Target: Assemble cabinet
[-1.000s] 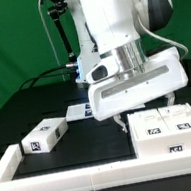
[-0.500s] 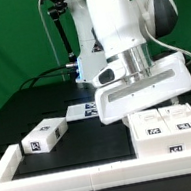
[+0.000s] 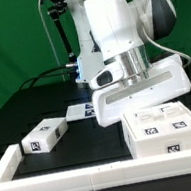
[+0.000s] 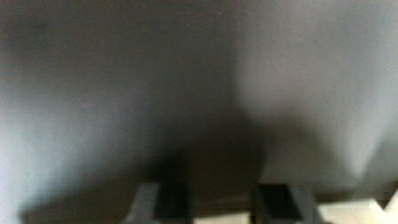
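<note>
From my screen, the cabinet (image 3: 169, 131) was white, with black-and-white square tags on its top and front. The small drawer block (image 3: 45, 136) was white too and bore the same kind of tags. The marker board (image 3: 79, 112) was white with black tags, and the border rail (image 3: 57, 176) was plain white. The table (image 3: 45, 107) was black and the backdrop (image 3: 2, 39) green. The arm (image 3: 112, 25) was white, with a silver-grey wrist ring. In the wrist view I saw only blurred grey and two dark fingers (image 4: 169, 202).

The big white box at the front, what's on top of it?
Black-and-white tags show on top of the box, and the robot's hand is down behind it. The box itself covers where they meet, so contact cannot be judged.
</note>
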Robot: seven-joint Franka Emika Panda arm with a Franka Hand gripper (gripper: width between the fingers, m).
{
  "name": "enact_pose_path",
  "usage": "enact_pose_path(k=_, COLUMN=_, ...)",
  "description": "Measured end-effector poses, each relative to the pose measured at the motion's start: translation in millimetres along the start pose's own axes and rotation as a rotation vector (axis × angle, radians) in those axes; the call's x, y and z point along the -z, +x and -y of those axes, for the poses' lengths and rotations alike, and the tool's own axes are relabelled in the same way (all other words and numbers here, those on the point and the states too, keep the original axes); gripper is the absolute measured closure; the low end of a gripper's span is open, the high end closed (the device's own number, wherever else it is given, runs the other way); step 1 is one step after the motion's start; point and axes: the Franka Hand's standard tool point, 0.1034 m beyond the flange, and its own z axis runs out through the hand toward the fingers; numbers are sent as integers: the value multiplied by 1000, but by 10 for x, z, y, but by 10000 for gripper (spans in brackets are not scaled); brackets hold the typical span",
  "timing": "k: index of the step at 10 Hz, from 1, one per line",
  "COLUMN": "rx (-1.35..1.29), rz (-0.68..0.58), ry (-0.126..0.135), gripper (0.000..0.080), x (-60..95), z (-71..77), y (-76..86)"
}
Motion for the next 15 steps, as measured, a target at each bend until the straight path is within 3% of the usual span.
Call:
enact_pose_path(k=1, rx=7, rz=1, ry=-2, gripper=710, x=5, z=-33, y=-10)
enact_pose_path(k=2, rx=14, rz=1, ry=-4, gripper=780, x=20, z=-70, y=-18)
enact_pose_path(k=4, rx=22, rz=5, ry=-12, gripper=793, x=120, z=-146, y=-17)
enact_pose_path(k=6, rx=34, rz=16, ry=-21, gripper=796, x=372, z=-190, y=53)
enact_pose_path(k=10, rx=48, rz=9, ry=-33, gripper=796, x=806, z=-51, y=302)
enact_pose_path(k=15, rx=65, rz=10, ry=-23, gripper=796, x=1008, z=49, y=604)
